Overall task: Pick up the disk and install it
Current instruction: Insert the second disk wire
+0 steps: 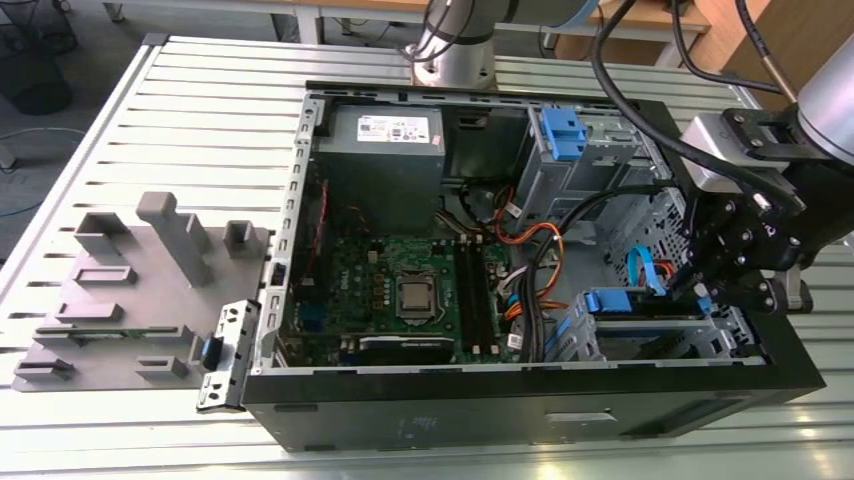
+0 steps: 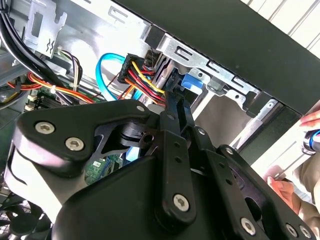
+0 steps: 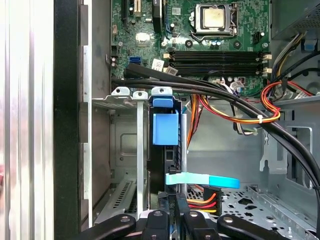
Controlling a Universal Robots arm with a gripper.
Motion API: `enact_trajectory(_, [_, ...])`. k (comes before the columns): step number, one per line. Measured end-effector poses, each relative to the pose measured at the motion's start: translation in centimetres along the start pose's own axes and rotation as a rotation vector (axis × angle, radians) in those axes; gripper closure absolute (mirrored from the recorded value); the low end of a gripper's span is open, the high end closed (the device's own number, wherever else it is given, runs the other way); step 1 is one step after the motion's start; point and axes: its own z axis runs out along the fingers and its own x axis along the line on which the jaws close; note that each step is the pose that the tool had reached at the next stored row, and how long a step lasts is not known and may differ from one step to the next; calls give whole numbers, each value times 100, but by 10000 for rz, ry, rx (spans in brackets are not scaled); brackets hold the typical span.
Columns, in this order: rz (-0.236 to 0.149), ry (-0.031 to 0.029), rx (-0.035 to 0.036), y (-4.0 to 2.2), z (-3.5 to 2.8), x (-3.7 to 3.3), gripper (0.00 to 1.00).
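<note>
Disk (image 3: 165, 127), just ahead of the gripper (image 3: 173, 202) and perhaps touching it, standing on edge in the drive cage (image 3: 125, 95) slot, long axis running straight on toward the motherboard (image 3: 200, 45) beyond; grip apart or clamped, cannot tell.

My claw (image 2: 175, 97) is matt black, perhaps metal; disk (image 3: 165, 128) framed in smooth blue plastic; bay (image 3: 141, 150) bare grey metal.
</note>
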Motion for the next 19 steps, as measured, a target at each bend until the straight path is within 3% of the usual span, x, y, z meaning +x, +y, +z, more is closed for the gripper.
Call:
enact_trajectory(6, [0, -3, 0, 0, 3, 0, 80])
enact_trajectory(7, [0, -2, 0, 0, 3, 0, 75])
enact_trajectory(19, [-1, 0, 0, -38, 4, -15, 75])
